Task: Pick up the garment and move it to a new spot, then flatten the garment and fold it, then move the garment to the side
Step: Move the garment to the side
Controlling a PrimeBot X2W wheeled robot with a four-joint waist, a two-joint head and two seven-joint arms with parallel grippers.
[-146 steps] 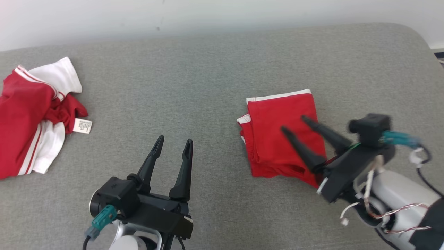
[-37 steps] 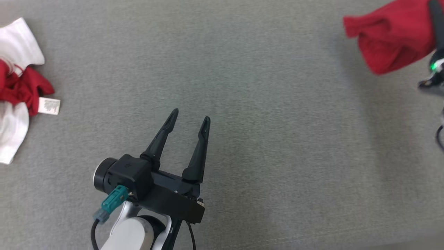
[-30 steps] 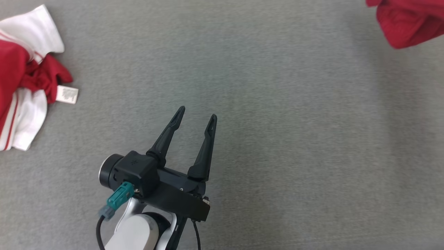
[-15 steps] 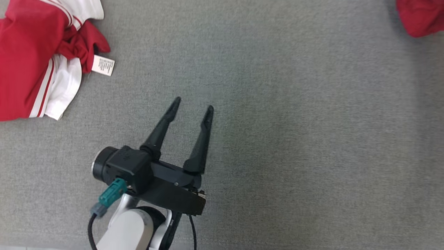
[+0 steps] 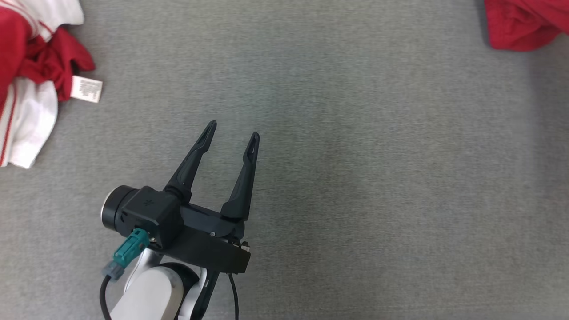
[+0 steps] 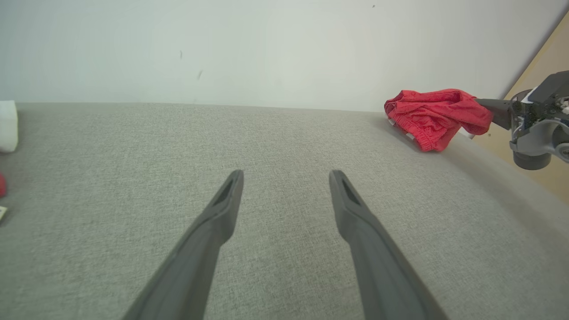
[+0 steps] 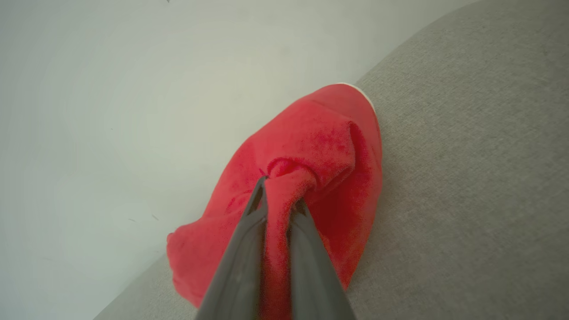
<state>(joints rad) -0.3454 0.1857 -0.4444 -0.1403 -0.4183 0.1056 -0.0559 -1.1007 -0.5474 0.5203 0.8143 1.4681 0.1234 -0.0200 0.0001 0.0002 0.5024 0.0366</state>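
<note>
The red garment hangs bunched from my right gripper, whose two fingers are shut on a fold of it, just above the grey surface near its far right edge. In the head view the garment is at the top right corner. The left wrist view has the garment far right, with my right gripper reaching into it from the right. My left gripper is open over bare grey fabric at centre left, holding nothing, and its fingers stand spread in its own wrist view.
A second red and white garment with a white care label lies crumpled at the upper left of the grey cushion. A pale wall stands behind the cushion's far edge.
The head camera has shifted, so the whole picture slides. My right gripper has carried the folded red garment from the middle right up and away to the far right. The left gripper stays open.
</note>
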